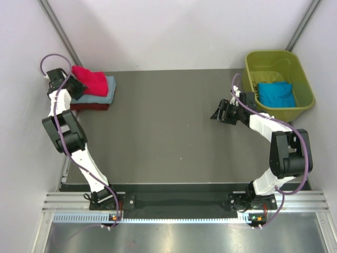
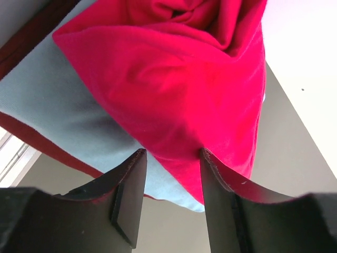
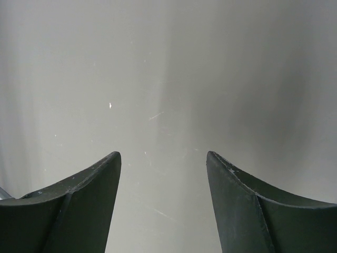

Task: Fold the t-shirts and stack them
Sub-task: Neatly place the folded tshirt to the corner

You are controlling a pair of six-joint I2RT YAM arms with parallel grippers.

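The left hand (image 2: 171,154) is hovering, fingers (image 2: 129,195) apart, at the bright red tee (image 2: 184,89), which is lying atop the blue-grey tee (image 2: 58,105) (far-left corner of the surface (image 1: 168,137)); the right hand (image 3: 163,158) is gaping too.

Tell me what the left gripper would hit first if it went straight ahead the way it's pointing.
Most likely the bright red t-shirt, bunched right in front of the open left gripper, atop the blue-grey t-shirt.
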